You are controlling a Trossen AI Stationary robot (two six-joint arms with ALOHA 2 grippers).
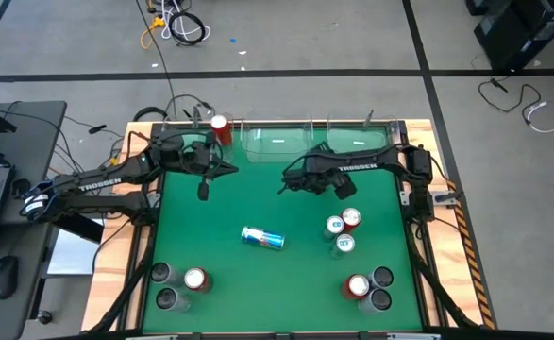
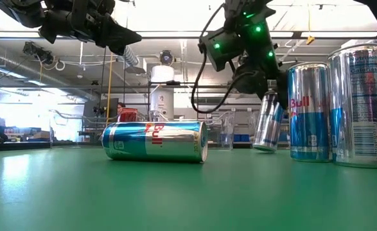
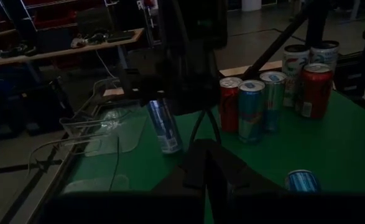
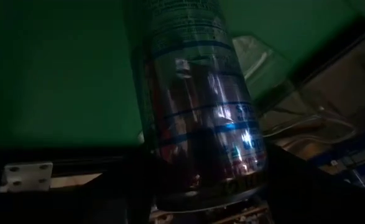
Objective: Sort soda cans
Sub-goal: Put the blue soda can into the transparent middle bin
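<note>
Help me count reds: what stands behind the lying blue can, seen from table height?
A red can shows only its top above the lying blue can; its lower body is covered.

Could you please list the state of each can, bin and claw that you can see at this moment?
Right claw: partly open around grey can, above the mat.
Grey can: lifted, tilted.
Left claw: shut, empty, hanging over the mat.
Lying blue can: on its side mid-table.
Red can: upright at the back edge.
Clear bins: red can visible inside the left one.
Other cans: upright in groups.
</note>
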